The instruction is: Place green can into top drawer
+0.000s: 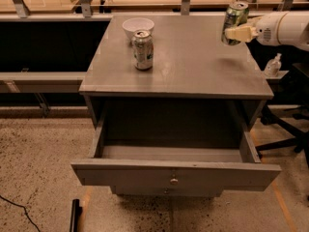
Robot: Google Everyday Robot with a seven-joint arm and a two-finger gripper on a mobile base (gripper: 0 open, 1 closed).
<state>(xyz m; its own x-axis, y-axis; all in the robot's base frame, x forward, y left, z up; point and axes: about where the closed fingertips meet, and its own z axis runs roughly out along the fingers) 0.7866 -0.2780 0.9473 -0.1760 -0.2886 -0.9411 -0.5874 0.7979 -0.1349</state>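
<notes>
The green can is dark green with a silver top. It hangs upright in the air above the right rear part of the grey cabinet top. My gripper is shut on the green can, gripping its lower half from the right, with the white arm reaching in from the right edge. The top drawer is pulled wide open at the front of the cabinet. Its flat front panel carries a small round knob, and its inside shows nothing in it. The can is behind the drawer opening and well above it.
A paler silver-white can stands on the cabinet top at the left, with a white bowl just behind it. A clear bottle sits to the right of the cabinet. A chair base stands on the floor at right.
</notes>
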